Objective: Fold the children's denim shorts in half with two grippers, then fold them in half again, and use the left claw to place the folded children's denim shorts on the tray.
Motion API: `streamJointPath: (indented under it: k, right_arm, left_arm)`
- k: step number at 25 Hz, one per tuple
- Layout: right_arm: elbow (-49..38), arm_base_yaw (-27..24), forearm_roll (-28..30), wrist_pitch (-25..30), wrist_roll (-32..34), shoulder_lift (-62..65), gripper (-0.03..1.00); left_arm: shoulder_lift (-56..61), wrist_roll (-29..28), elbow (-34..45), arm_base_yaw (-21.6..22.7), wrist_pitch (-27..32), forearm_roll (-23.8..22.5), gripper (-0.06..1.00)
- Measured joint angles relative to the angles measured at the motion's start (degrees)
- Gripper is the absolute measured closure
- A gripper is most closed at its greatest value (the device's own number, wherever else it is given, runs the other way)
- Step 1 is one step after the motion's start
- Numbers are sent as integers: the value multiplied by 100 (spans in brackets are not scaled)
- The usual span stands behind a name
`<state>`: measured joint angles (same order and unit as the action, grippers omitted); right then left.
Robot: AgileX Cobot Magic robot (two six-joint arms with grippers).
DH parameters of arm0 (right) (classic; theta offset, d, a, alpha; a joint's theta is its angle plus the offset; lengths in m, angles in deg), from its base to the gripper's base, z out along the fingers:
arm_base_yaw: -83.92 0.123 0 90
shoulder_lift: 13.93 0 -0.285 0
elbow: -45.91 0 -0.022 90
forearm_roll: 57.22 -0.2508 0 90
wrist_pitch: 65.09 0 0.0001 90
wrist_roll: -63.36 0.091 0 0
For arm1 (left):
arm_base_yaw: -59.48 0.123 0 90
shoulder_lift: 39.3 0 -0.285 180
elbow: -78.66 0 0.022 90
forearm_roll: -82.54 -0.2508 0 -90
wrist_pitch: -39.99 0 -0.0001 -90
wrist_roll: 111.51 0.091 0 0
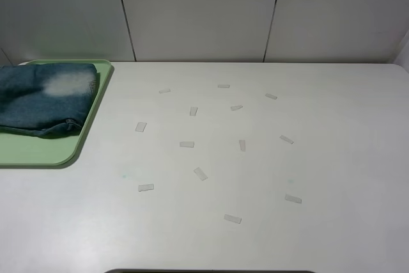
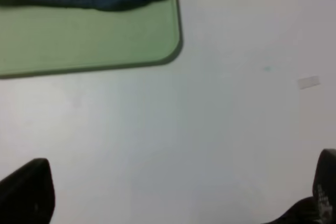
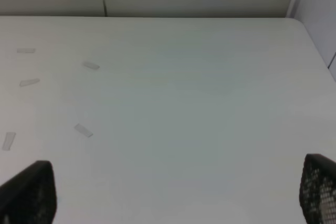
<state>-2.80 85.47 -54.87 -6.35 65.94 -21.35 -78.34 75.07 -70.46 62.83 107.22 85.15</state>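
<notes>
Shorts [image 1: 45, 103] are folded up into a compact bundle and sitting on the tray [image 1: 38, 151] in the upper left of the overhead frame, pale faded patch facing up. They take up the far part of the tray and the nearer strip of green is bare. Long axis of the bundle runs left-right across the picture.

Neither arm shows up in the overhead shot at all. In the left wrist view the left claw [image 2: 173, 192] is spread wide with nothing between the tips, just bare desk [image 1: 255, 171]. The tray corner and a sliver of denim sit up at the top left of that frame, so the shorts lie well ahead of the claw and off to one side, clearly apart from it. The right claw [image 3: 173, 192] is also spread wide and empty, looking out over the desk and a few of the little tape bits [image 1: 186, 144] scattered around the middle. No tray in that view.

So the left arm is the nearer one to the shorts by a good margin. Going by how things lie, I'd call the task pretty much done, with both claws let go and clear. If the bundle needed any nudging, it'd be the left arm's job, reaching forward toward that tray corner.
</notes>
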Motion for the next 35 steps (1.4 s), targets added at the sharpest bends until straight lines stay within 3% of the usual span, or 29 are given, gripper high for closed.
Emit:
streamJointPath:
  k: [6, 19, 27, 35]
  right_arm:
    - [0, 0, 0, 0, 0, 0, 27]
    - [-2, 0, 0, 0, 0, 0, 27]
    - [-2, 0, 0, 0, 0, 0, 27]
    - [-2, 0, 0, 0, 0, 0, 27]
  left_arm:
    - [1031, 440, 288, -19, 0, 112, -5]
    - [3065, 504, 1627, -185, -320, 131, -5]
    - [3142, 342, 1825, -910, -585, 167, -5]
    - [3142, 331, 1827, -1026, -590, 167, -5]
